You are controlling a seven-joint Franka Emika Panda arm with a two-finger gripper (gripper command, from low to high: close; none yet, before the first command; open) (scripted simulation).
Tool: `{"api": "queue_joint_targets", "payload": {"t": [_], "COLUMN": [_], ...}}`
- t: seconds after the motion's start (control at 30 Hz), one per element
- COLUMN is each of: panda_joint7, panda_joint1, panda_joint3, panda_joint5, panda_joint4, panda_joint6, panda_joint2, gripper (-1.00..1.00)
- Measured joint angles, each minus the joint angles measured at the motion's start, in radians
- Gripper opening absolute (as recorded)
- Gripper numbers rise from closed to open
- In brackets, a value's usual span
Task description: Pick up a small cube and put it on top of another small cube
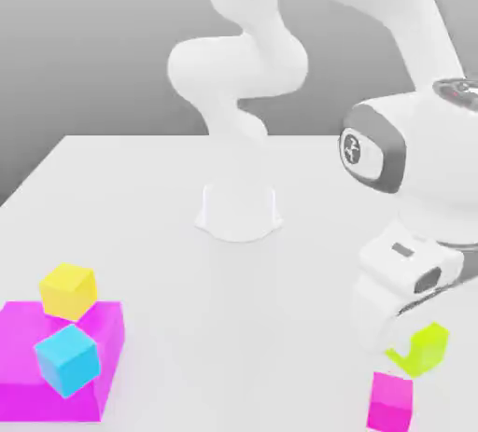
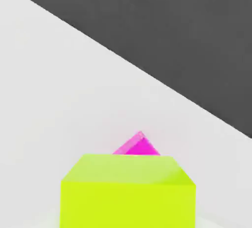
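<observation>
White table (image 1: pixel 149 197) under a plain grey wall. Fingers (image 1: pixel 411 351) squeezed tight on the small lime yellow-green cube (image 1: pixel 422 348), lifted off the table, just above the small pink cube (image 1: pixel 390 400). Held there to drop on top.

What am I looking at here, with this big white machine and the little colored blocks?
It is a simulated white robot arm with a two-finger pincer. One picture looks from outside; the other comes from a camera on its hand. The pincer is shut on a lime cube, seen close up in the hand view, above a small pink cube. At the exterior view's left, on the white table, a yellow cube and a cyan cube sit on a large flat magenta block.
</observation>
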Motion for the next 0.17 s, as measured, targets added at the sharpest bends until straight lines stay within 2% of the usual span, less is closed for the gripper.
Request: {"api": "queue_joint_targets", "payload": {"t": [0.03,0.07,0.17], "panda_joint7": [0.009,0.017,0.017], "panda_joint1": [0.005,0.011,0.011], "panda_joint3": [-0.009,-0.017,-0.017], "panda_joint5": [-0.012,-0.022,-0.022], "panda_joint4": [0.000,0.001,0.001], "panda_joint6": [0.031,0.058,0.058], "panda_joint2": [0.032,0.060,0.060], "gripper": [-1.00,1.00,1.00]}}
